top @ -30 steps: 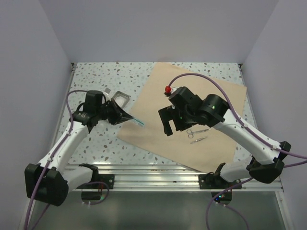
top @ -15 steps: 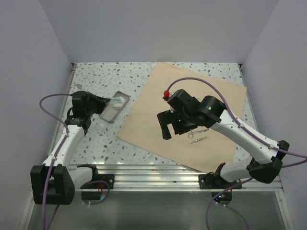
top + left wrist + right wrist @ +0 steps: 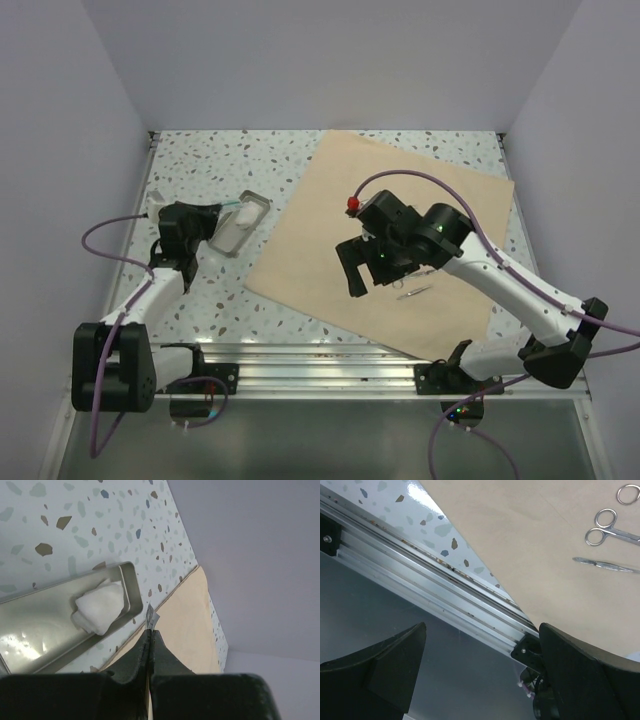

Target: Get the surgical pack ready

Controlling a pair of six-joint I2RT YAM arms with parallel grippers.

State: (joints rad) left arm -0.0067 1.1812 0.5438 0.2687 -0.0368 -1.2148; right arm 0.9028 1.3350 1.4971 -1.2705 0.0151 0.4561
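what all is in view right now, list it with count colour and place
wrap sheet: one, tan, flat on the table, centre to right
metal tray: one, silver, left of the sheet
gauze: white clump, count unclear, inside the tray
ring-handled instrument: at least one, steel, on the sheet
thin straight instrument: one, steel, beside it
table: one, white speckled
rail: one, aluminium, near table edge
cables: two, purple, one per arm
left claw: black, shut, by the tray
right claw: black, open, empty, over the sheet's near edge
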